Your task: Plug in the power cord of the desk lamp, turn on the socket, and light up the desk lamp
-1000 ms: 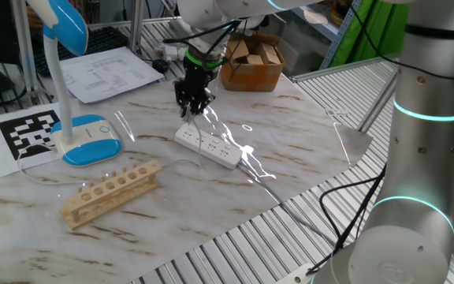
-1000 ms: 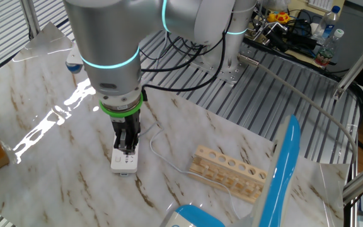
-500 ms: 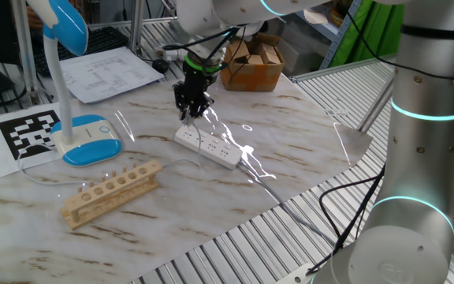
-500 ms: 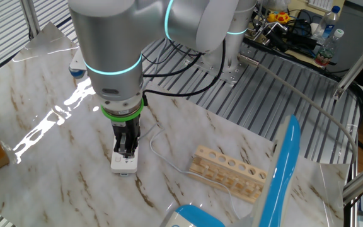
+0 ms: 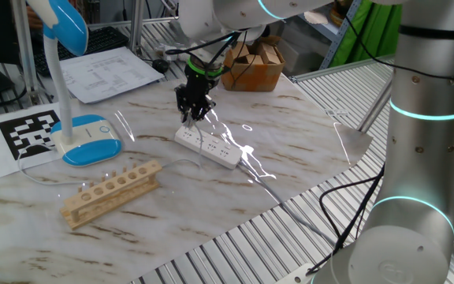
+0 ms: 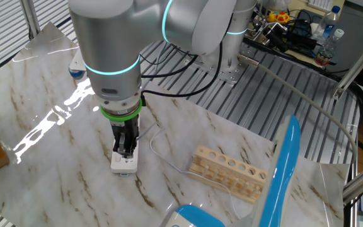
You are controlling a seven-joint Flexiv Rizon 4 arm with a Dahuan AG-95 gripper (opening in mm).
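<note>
The gripper [image 5: 191, 118] hangs straight above the end of the socket [image 5: 207, 146] nearest the lamp, fingertips just over its top face. That vertical line is what counts: the strip lies directly below the fingers, its long axis running diagonally across the middle of the marble-patterned tabletop. In the other fixed view the fingers [image 6: 126, 146] look narrow, close together; whether they pinch a plug I cannot tell, they hide whatever sits between them. The socket is flat, hard, glossy white plastic with a row of outlets. The power cord [image 6: 162, 157], thin, pale and limp, loops over the table from beside the gripper toward the desk lamp [image 5: 73, 118], which stands near the table's left edge, blue oval base, slim white neck. A pale wooden rack [image 5: 110, 192] with round holes lies toward the front edge.
</note>
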